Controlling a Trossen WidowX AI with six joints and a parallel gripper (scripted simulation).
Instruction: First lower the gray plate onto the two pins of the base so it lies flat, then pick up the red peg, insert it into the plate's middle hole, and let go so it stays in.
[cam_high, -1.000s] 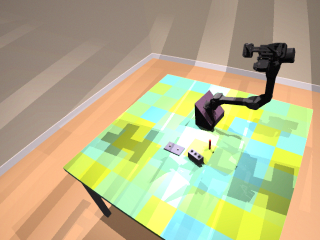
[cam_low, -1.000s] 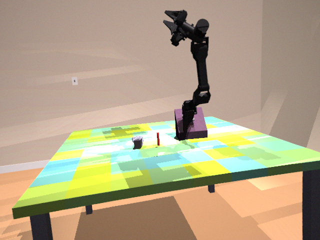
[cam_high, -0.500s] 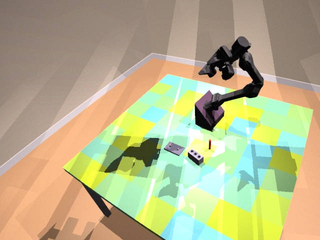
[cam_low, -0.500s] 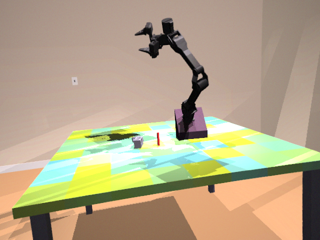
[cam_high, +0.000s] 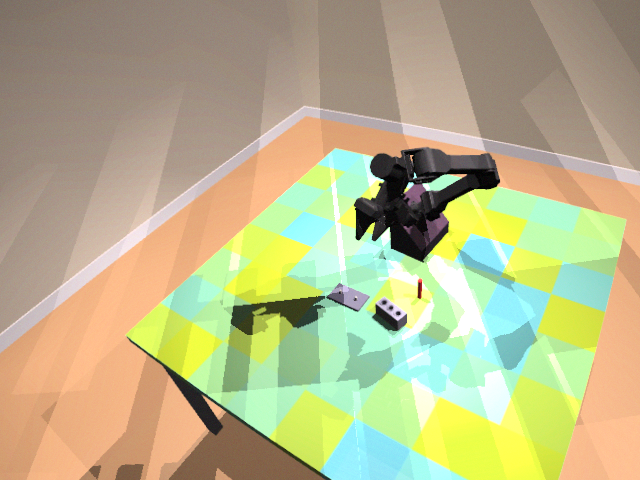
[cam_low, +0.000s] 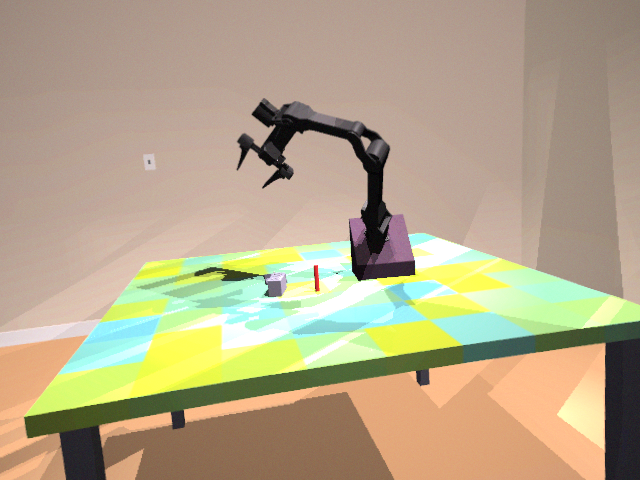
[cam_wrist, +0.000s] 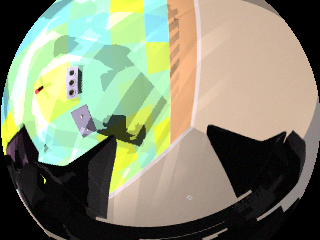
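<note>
The gray plate (cam_high: 391, 317) (cam_low: 276, 287) (cam_wrist: 76, 78) is a thick block with three holes on top, standing on the table beside the base. The base (cam_high: 356, 304) (cam_wrist: 85, 123) is a thin flat slab with two small pins; in the exterior view it is mostly hidden behind the plate. The plate is apart from the pins. The red peg (cam_high: 419, 289) (cam_low: 316, 279) (cam_wrist: 39, 90) stands upright on the table, on the plate's other side from the base. My gripper (cam_high: 366, 239) (cam_low: 250, 178) (cam_wrist: 162, 134) is open and empty, high above the table, with its fingers spread wide.
The arm's purple pedestal (cam_high: 408, 250) (cam_low: 385, 269) stands on the table behind the peg. The checkered table (cam_high: 310, 454) (cam_low: 180, 346) carries patches of glare and dark shadows, one of them beside the base. The wall and floor fill the right side of the wrist view.
</note>
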